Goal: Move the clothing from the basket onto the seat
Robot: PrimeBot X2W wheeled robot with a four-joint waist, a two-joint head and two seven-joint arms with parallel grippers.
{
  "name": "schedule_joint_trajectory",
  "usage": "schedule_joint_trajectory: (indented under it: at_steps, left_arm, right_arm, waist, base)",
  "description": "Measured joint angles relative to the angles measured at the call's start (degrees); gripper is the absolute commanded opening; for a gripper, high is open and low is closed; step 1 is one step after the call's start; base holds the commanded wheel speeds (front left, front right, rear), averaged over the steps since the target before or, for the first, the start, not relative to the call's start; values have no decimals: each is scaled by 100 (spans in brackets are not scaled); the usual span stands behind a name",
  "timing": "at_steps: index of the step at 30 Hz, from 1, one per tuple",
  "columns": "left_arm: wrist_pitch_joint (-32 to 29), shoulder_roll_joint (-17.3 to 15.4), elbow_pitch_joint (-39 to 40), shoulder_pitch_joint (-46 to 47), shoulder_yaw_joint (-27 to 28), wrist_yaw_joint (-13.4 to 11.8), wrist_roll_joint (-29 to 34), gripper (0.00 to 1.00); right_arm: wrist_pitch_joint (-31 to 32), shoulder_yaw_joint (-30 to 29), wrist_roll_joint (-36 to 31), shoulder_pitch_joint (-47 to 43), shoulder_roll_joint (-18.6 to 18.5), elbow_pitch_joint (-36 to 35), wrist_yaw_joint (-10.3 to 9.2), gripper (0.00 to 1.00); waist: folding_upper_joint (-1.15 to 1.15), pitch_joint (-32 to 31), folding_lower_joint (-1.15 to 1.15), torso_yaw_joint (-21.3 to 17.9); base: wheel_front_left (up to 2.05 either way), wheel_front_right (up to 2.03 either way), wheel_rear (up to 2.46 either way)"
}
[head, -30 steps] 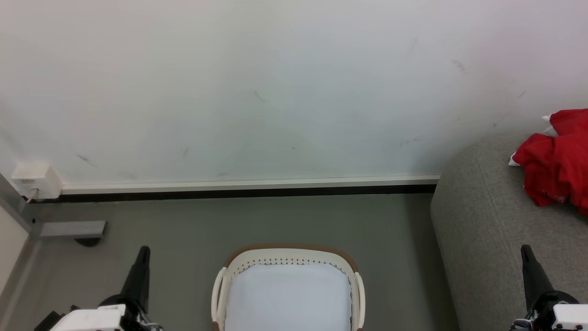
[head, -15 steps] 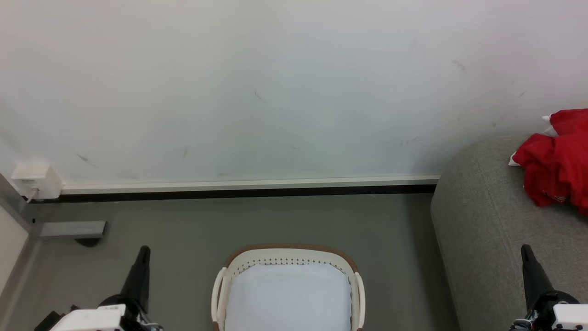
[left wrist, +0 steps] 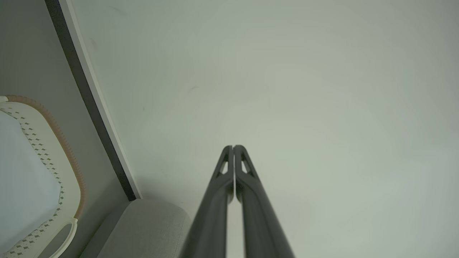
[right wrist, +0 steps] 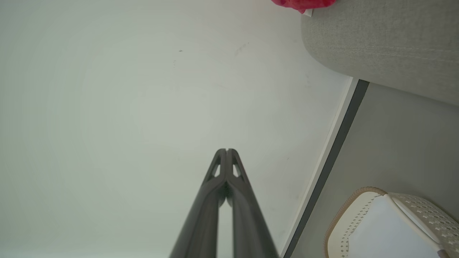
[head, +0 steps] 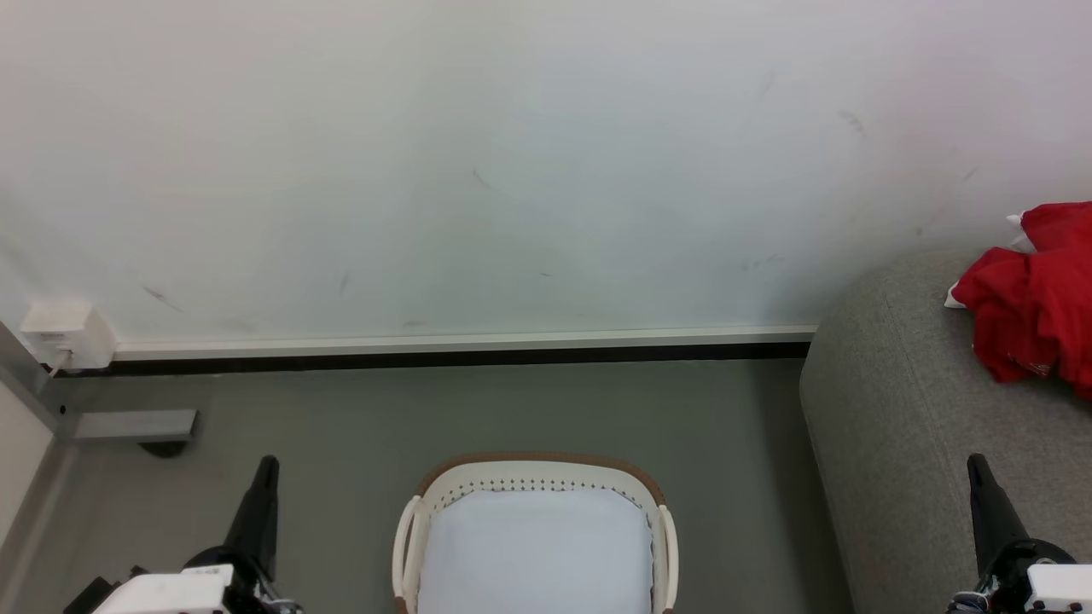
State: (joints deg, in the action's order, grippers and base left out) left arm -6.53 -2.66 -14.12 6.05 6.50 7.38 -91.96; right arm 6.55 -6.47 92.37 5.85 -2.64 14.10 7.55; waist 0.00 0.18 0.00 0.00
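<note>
- We see the red clothing [head: 1036, 298] lying crumpled on the grey seat [head: 896, 443] at the right edge of the head view, well apart from the basket [head: 408, 520].
- The basket stands on the floor [head: 341, 418] before the white wall [head: 512, 170], between our two arms, its pale liner [head: 533, 554] showing inside.
- Our left gripper [left wrist: 233, 147] points at the wall, its two dark fingers pressed together with nothing between them.
- Our right gripper [right wrist: 226, 150] likewise has its fingers together and bare; the head view shows it against the seat's fabric, lower right.
</note>
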Motion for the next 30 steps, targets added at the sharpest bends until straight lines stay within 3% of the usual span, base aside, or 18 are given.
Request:
schedule_joint_trajectory:
  at_steps: [30]
  left_arm:
    - [0, 0, 0, 0, 0, 0, 0, 0]
  right_arm:
    - [0, 0, 0, 0, 0, 0, 0, 0]
  waist:
    - [0, 0, 0, 0]
  base:
    - [0, 0, 0]
